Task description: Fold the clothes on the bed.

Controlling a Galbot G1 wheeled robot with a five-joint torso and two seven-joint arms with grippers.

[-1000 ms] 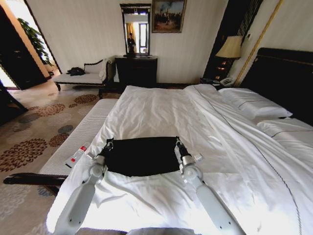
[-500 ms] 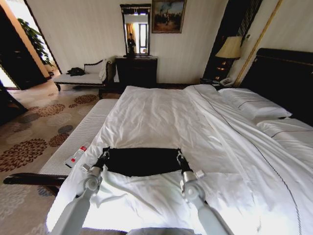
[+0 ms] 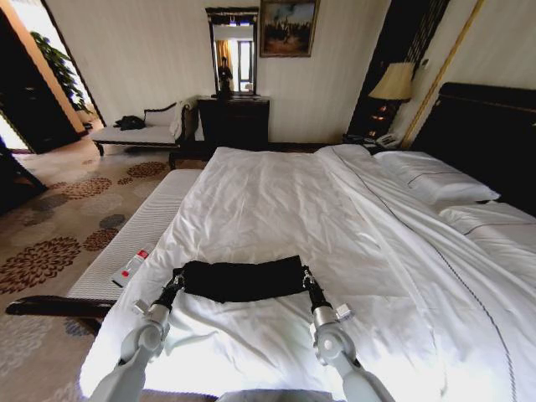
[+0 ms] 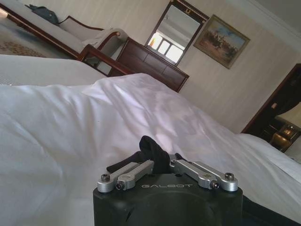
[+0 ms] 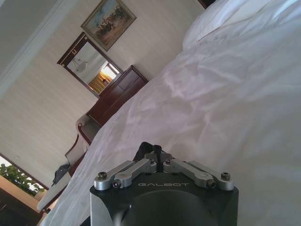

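The clothes are one black T-shirt (image 3: 243, 279), lying as a narrow dark band across the near part of the bed (image 3: 276, 193). My left gripper (image 3: 177, 279) is shut on the band's left end and my right gripper (image 3: 306, 279) on its right end. In the left wrist view a tuft of black cloth (image 4: 151, 147) sticks up between the closed fingers of the left gripper (image 4: 160, 162). A smaller fold of black cloth (image 5: 142, 149) sits pinched in the right gripper (image 5: 157, 155) in the right wrist view. No print shows on the shirt.
A white-cushioned bench (image 3: 142, 230) runs along the bed's left side with a small red-and-white object (image 3: 131, 266) on it. Pillows (image 3: 435, 180) and a dark headboard (image 3: 494, 134) lie to the right. A dark dresser (image 3: 233, 121) and a chaise (image 3: 138, 130) stand at the far wall.
Both grippers have drawn back toward me, pulling the shirt's held edge along. The black cloth has shrunk from a broad rectangle to a narrow band.
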